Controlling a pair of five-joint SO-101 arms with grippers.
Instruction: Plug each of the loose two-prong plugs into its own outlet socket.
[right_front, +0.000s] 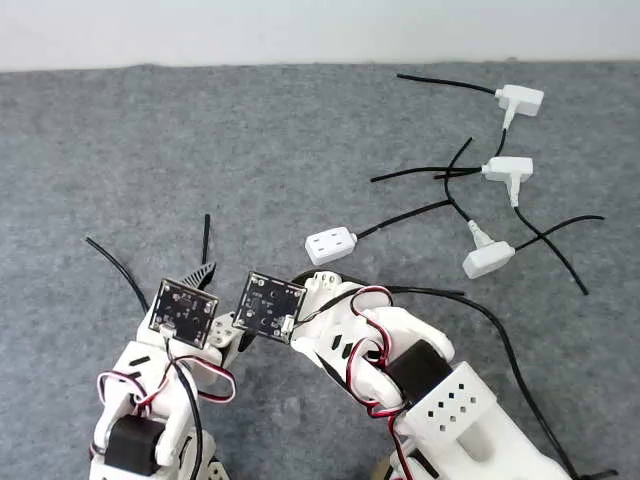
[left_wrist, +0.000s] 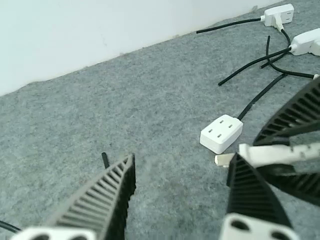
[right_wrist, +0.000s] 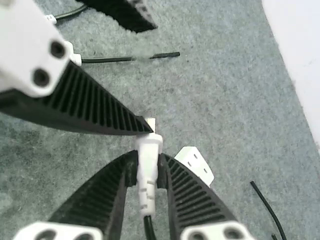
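right gripper (right_wrist: 148, 159) clenched on white two-prong plug (right_wrist: 148, 145), prongs near white rectangular outlet socket (right_front: 330, 245) on grey felt mat (right_front: 250, 150), left gripper (left_wrist: 184, 162) spread wide just beside, other white corded fittings (right_front: 488, 260) well apart

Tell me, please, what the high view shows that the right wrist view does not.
High view adds: three more white connectors far from the arms, with crossing black cords between them.
Right wrist view adds: a close look at the right gripper, its fingers shut on the plug from both sides.
Both: the nearby socket and the grey mat.
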